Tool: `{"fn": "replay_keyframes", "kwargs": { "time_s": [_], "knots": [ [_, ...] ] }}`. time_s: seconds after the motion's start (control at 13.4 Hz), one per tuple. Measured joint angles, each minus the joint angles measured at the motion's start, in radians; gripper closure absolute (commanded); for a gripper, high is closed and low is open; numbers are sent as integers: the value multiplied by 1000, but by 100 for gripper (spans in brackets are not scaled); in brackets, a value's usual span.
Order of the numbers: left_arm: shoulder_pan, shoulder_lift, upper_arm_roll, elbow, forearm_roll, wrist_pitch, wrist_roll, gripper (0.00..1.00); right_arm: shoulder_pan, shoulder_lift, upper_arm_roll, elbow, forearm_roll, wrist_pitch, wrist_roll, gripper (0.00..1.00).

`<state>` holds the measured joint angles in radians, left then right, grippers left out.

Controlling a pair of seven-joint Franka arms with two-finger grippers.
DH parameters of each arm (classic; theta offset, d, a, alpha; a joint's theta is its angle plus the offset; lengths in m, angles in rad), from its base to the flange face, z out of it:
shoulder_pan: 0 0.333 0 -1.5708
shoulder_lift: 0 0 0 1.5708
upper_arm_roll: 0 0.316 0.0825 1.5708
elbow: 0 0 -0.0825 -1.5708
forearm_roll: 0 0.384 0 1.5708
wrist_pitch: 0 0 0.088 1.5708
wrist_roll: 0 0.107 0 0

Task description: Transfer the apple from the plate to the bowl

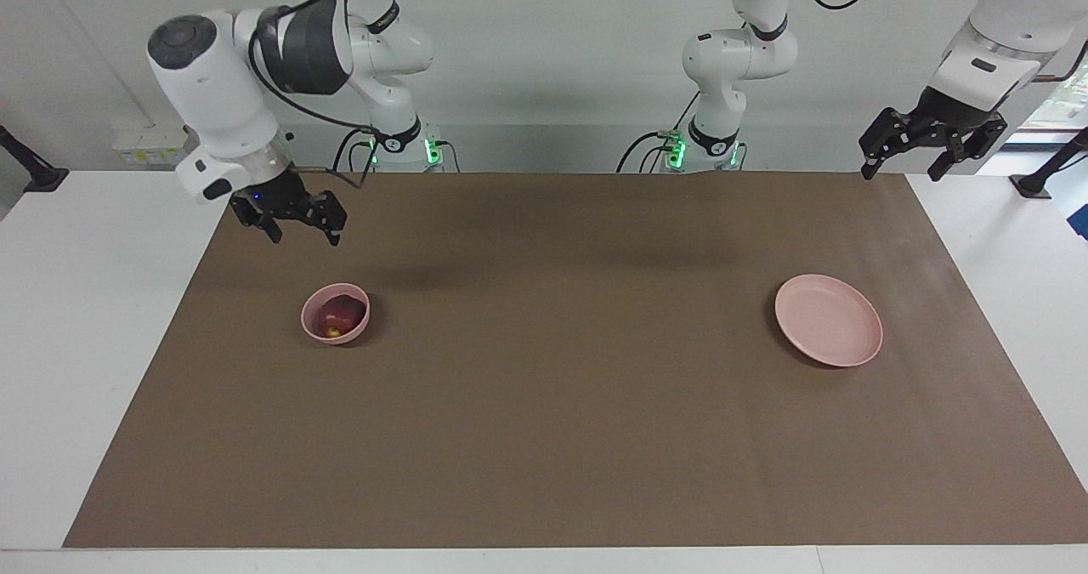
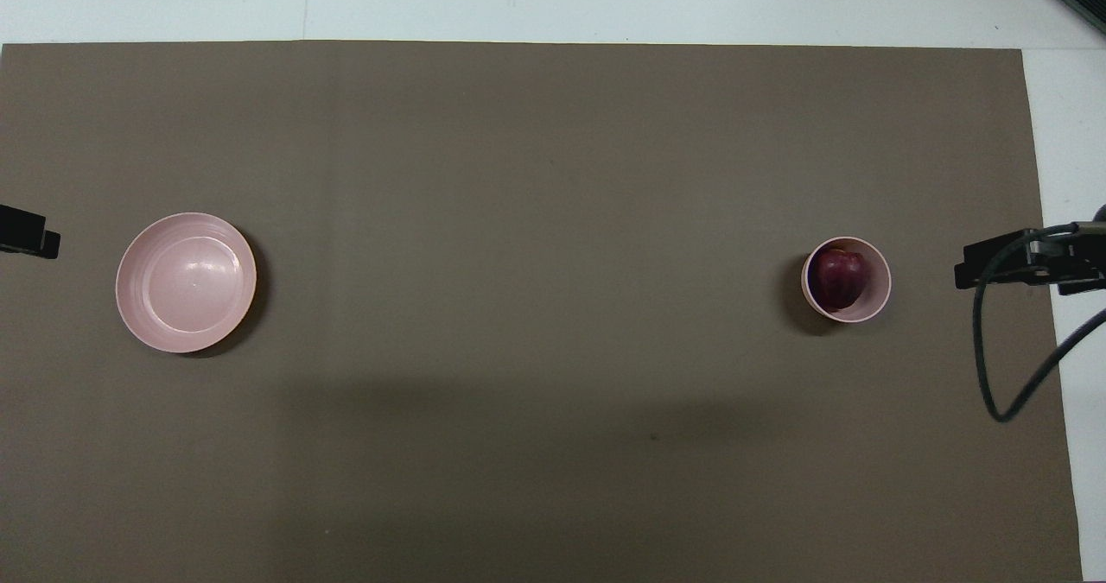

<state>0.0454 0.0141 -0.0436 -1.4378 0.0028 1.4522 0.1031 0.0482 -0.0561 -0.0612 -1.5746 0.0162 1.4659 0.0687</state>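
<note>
Inside the small, deep, pale pink bowl [image 1: 336,313] we are seeing the small, round, dark red apple [image 1: 340,315] lying with a yellowish patch showing on its skin; the bowl itself is sitting on the brown paper mat [image 1: 561,438] toward the right arm's end of the table. Well apart from that bowl, toward the left arm's end of the mat, the wide, flat, pale pink plate [image 1: 828,319] is lying bare. We are holding our right gripper [image 1: 304,230] up in the air over the mat just beside the bowl, off toward the right arm's end, with its black fingers spread apart and gripping nothing. We are keeping our left gripper [image 1: 903,167] raised over the mat toward the left arm's end, well apart from the bowl, its fingers likewise spread apart and empty
</note>
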Motion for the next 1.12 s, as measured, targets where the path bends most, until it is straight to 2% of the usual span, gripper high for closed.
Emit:
{"fn": "replay_keyframes", "kwargs": {
  "time_s": [1.12],
  "knots": [
    [0, 0, 0, 0, 0, 0, 0, 0, -6, -11, -8, -9, -9, 18, -10, 0]
  ]
}}
